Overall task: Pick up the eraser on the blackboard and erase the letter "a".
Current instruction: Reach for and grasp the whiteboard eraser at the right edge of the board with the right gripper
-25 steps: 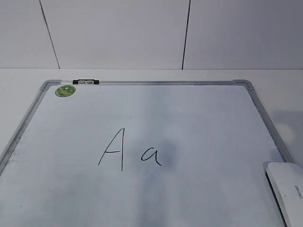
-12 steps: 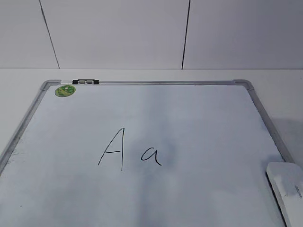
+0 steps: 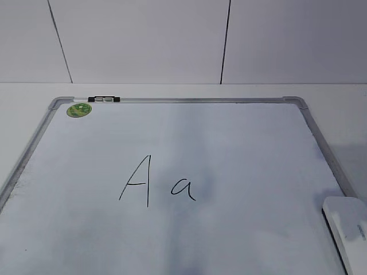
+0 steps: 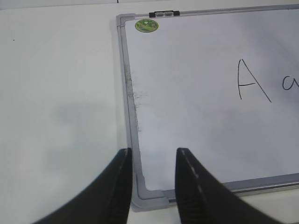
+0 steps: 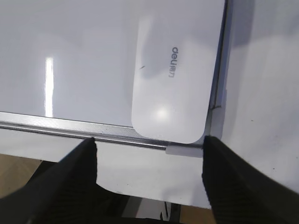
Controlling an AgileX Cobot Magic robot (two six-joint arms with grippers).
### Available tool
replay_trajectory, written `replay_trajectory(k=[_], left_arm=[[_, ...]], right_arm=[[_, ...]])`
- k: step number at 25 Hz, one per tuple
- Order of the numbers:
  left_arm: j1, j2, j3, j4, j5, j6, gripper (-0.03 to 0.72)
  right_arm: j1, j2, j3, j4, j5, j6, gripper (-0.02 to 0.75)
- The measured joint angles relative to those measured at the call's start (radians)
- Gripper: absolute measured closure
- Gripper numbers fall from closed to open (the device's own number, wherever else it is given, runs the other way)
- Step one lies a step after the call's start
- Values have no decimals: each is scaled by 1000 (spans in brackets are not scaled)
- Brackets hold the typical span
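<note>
Both grippers with jaws spread, nothing held, above the blackboard (image 3: 172, 149) on the table (image 4: 60, 93).

I see the right gripper (image 5: 149, 154) with jaws wide apart, straddling the near end of the eraser (image 5: 175, 70) without touching it; the eraser lies at the board's near right corner. My left gripper (image 4: 153, 161) hangs over the near left corner, jaws moderately apart. The letter "a" (image 3: 183, 188) stands intact beside the capital "A" (image 3: 137, 181). Against the earlier exterior frame, the eraser shows in the same place at the edge.

The blackboard (image 3: 241, 143) lies flat on the white table (image 3: 344, 94).
</note>
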Motion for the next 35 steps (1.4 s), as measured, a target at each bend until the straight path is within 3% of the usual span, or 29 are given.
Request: replay_trajectory(k=[24,35], left_arm=[[0,0,0,-30,-2,0,453],[0,0,0,-34,-4,0,453]], right_arm=[[0,55,0,0,-90,35,178],[0,102,0,0,-74,-36,85]])
